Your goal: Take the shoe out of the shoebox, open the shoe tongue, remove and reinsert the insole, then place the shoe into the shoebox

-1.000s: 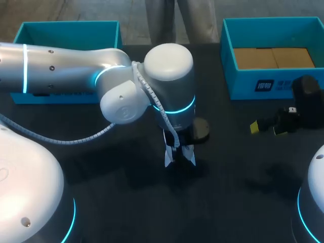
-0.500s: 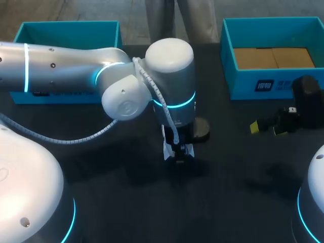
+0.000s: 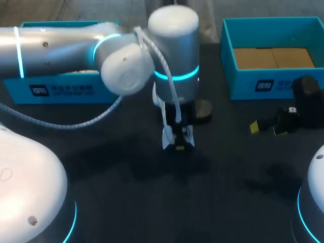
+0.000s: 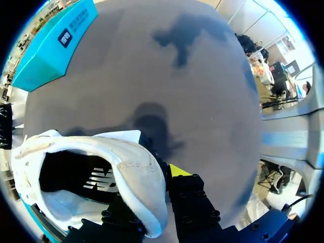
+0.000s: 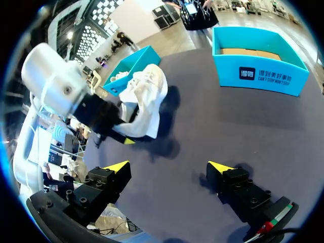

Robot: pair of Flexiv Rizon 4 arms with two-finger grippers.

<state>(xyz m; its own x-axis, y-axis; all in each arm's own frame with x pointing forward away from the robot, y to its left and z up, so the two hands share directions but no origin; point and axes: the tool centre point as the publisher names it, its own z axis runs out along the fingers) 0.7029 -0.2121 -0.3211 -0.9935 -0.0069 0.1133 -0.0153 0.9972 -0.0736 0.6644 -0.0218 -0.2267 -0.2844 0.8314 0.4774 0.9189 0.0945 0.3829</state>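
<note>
The left fingers [image 4: 178, 170] are clenched on the white shoe [image 4: 132, 178], pinching the rim of its opening between them. The shoe hangs above the middle of the dark bench [image 3: 223, 192]. The right fingers [image 5: 117, 167] stand spread and hold nothing. They are well apart from the shoe and near the teal shoebox [image 3: 243, 85].

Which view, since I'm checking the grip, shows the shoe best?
The right wrist view: nearly the whole white shoe shows, held by the left gripper. The left wrist view shows only its opening up close; in the head view the left arm hides most of it.
</note>
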